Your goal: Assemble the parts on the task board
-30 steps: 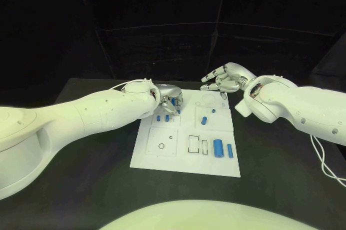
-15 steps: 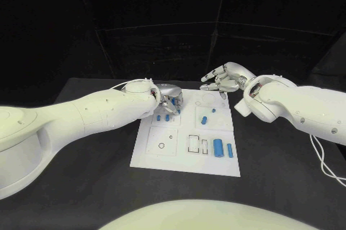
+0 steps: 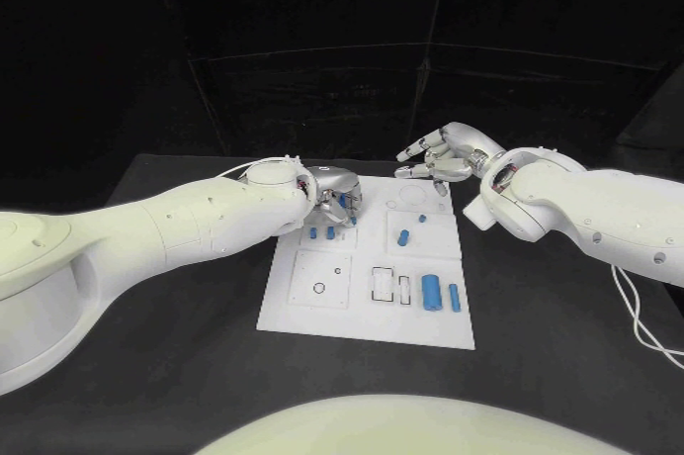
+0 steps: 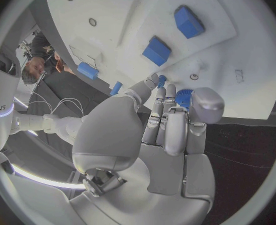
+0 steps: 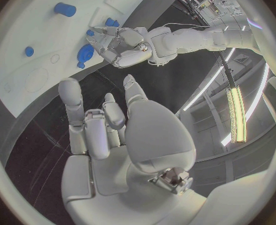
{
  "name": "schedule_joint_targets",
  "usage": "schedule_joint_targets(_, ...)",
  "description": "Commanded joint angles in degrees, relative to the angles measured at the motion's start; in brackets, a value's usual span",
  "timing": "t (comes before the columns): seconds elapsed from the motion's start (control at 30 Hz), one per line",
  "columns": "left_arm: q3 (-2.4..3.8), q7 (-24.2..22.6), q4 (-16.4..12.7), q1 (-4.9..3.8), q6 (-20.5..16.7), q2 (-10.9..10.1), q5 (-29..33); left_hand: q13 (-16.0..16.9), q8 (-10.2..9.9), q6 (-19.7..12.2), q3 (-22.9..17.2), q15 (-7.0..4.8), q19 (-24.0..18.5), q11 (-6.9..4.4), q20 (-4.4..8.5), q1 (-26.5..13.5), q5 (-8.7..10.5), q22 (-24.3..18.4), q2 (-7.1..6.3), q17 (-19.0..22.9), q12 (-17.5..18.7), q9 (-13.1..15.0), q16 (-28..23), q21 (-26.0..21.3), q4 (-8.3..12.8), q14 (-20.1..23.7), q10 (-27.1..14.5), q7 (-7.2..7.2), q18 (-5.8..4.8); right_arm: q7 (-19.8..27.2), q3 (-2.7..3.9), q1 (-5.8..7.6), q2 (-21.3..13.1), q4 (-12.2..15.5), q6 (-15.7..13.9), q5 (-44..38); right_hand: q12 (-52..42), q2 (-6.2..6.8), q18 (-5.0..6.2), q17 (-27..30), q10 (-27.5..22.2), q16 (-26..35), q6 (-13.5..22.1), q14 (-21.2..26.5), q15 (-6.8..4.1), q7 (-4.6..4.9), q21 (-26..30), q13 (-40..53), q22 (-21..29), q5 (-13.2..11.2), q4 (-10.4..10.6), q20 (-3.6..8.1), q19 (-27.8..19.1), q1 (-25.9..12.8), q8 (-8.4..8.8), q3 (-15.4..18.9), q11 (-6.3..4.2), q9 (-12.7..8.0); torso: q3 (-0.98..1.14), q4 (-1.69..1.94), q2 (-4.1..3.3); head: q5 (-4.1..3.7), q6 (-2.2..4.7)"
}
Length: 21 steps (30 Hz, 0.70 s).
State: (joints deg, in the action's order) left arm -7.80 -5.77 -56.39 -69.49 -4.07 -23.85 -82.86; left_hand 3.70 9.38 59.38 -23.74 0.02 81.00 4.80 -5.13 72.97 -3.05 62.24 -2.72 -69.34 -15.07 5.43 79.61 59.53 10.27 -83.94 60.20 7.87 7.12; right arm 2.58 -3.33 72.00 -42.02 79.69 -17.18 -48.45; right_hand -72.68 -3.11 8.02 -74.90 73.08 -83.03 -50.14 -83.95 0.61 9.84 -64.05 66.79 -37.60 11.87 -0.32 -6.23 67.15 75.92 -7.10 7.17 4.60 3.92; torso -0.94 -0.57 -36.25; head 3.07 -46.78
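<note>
The task board (image 3: 368, 321) lies flat in the middle of the black table (image 3: 171, 376), a white plate marked with recesses and outlines so that each blue part has its own seat. Two blue blocks (image 3: 322, 233) stand in the near-left area of its far half, just under the left hand (image 3: 331, 200); a short blue peg (image 3: 403, 239) sits near the board's middle, and a thick blue cylinder (image 3: 431, 291) and a slimmer blue rod (image 3: 455, 297) lie side by side toward the board's right edge, apparently waiting their turn.

The left hand hangs low over the far left corner of the board, fingers curled in and pointing down at it. In the left wrist view a small blue piece (image 4: 183, 97) shows between the fingertips (image 4: 163, 80) and the thumb, so the hand seems pinched on a part, held close to the surface, probably to line it up with a hole beside the two blocks. How firmly it is gripped I cannot tell.

The right hand (image 3: 445, 154) hovers past the board's far edge, fingers loosely spread and holding nothing, likely parked there to keep clear of the working hand.
</note>
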Motion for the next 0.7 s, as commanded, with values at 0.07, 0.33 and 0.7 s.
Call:
schedule_joint_targets(0.07, 0.0, 0.64, -0.18, 0.06, 0.02, -0.05, 0.68, -0.05, -0.12, 0.01, -0.29, -0.24, 0.38, 0.0, -0.21, -0.49, 0.14, 0.05, -0.23, 0.09, 0.32, -0.09, 0.16, 0.25, -0.03, -2.12, 0.41, 0.2, -0.52, 0.47, 0.04, 0.11, 0.1, 0.0, 0.04, -0.12, 0.13, -0.28, 1.06, -0.01, -0.18, 0.29, 0.19, -2.77, -0.44, -0.01, 0.38, 0.06, 0.06, 0.22, 0.03, 0.04, -0.25, 0.24, -0.19, 0.26, 0.15, 0.02, 0.02, 0.01, -0.02, 0.08, -0.06)
schedule_joint_targets(0.33, 0.03, 0.7, -0.23, 0.05, -0.28, -0.13, 0.86, -0.05, -0.24, 0.01, -0.38, -0.2, 0.38, 0.04, -0.23, -0.62, 0.14, 0.09, -0.35, 0.16, 0.49, -0.14, 0.15, 0.27, -0.08, -2.11, 0.41, 0.25, -0.53, 0.49, 0.04, 0.11, 0.17, -0.08, 0.07, -0.12, 0.13, -0.28, 1.06, -0.01, -0.18, 0.29, 0.19, -2.77, -0.44, -0.01, 0.38, 0.06, 0.06, 0.22, 0.03, 0.04, -0.25, 0.24, -0.19, 0.26, 0.15, 0.02, 0.0, -0.04, -0.03, 0.15, -0.11)
schedule_joint_targets(0.7, 0.52, 0.7, -0.53, 0.04, -1.14, -0.27, 1.33, -0.05, -0.48, -0.07, -0.58, -0.15, 0.36, 0.13, -0.27, -0.71, 0.14, 0.12, -0.51, 0.27, 0.78, -0.23, 0.13, 0.26, -0.12, -2.09, 0.35, 0.36, -0.53, 0.49, 0.04, 0.11, 0.23, -0.17, 0.08, -0.12, 0.13, -0.28, 1.06, -0.01, -0.18, 0.29, 0.19, -2.77, -0.44, -0.01, 0.38, 0.06, 0.06, 0.22, 0.03, 0.04, -0.25, 0.24, -0.19, 0.26, 0.15, 0.02, 0.02, -0.03, 0.0, 0.12, -0.16)
